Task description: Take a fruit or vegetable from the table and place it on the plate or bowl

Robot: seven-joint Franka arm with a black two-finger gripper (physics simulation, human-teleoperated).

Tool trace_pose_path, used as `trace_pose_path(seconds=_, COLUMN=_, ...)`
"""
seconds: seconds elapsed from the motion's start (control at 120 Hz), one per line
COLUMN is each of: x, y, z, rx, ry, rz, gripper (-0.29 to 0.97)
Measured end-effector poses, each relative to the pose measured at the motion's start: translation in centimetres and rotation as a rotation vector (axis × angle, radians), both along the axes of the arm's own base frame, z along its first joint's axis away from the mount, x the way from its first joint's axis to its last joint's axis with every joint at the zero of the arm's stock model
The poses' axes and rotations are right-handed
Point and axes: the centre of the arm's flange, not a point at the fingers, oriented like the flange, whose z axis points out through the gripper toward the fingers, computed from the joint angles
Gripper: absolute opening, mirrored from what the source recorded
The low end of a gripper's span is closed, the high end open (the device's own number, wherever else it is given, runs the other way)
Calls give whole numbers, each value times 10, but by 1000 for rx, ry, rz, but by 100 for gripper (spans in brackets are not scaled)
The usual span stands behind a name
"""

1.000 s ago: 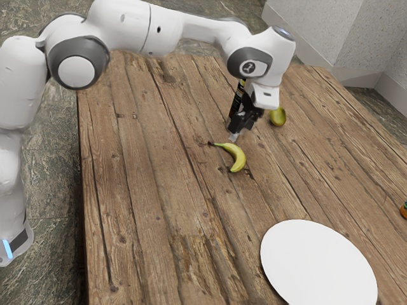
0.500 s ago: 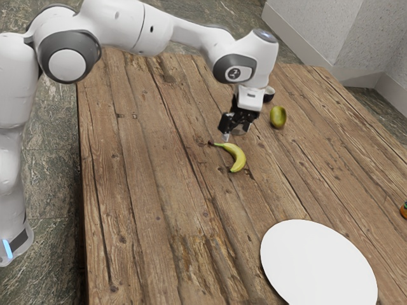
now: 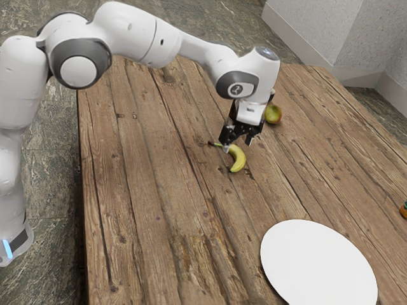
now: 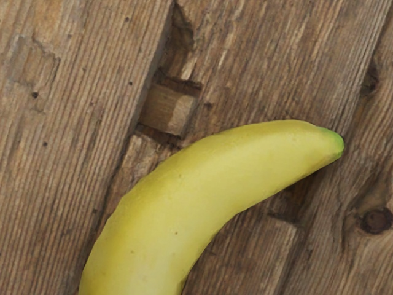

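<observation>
Weathered wooden planks [image 3: 159, 190] over a stone floor [image 3: 51, 254] carry the banana [image 3: 238, 159], fingers [image 3: 224, 140] spread apart above it.

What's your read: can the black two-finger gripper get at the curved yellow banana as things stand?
Probably yes. The gripper hangs open just above the banana near its stem end, with nothing between them; the round green fruit lies apart behind on the wooden table.

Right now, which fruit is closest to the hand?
The banana: it lies right under the hand. The round greenish fruit sits farther back on the table, and the orange thing is at the exterior view's right edge.
</observation>
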Motion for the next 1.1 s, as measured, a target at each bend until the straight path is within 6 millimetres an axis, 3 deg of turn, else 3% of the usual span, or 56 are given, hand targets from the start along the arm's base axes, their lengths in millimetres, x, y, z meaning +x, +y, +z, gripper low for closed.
trace_pose_path(seconds=0.458, x=23, y=2, z=-37, rx=-8, ry=32, rz=-28, gripper=68)
trace_pose_path(seconds=0.808, x=24, y=2, z=-44, rx=-9, ry=44, rz=-36, gripper=68)
trace_pose_path(seconds=1.008, x=24, y=2, z=-44, rx=-8, ry=44, rz=-34, gripper=30)
trace_pose_path(seconds=1.1, x=24, y=3, z=-43, rx=-7, ry=43, rz=-32, gripper=22)
